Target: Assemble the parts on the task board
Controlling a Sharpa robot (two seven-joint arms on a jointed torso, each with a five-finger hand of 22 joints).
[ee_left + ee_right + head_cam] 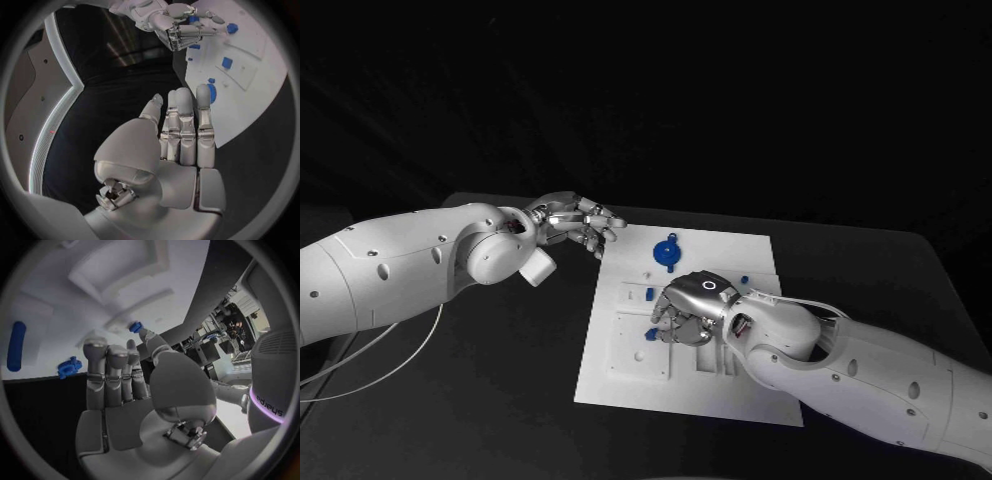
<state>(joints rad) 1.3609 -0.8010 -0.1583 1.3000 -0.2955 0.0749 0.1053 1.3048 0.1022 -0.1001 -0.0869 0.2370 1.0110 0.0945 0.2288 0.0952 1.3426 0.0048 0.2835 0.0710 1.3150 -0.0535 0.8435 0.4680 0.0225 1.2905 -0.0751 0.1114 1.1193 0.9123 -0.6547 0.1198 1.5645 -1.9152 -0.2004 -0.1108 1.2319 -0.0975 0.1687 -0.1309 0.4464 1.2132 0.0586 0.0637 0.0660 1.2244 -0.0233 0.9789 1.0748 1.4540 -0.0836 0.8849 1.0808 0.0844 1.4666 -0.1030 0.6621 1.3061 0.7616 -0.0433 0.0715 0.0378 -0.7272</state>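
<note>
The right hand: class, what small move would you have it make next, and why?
Probably lower the right hand a little onto the small blue part at its fingertips and pinch it. The hand hangs over the task board with fingers pointed down near that part, and no view plainly shows it gripped. The left hand waits beside the board, holding nothing.

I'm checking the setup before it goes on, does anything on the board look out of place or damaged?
Nothing stands out. The task board lies flat on the table, with no damage that I can see. The round blue part sits near its far edge. The right hand is over the board's middle; the left hand is beside its far corner, holding nothing.
</note>
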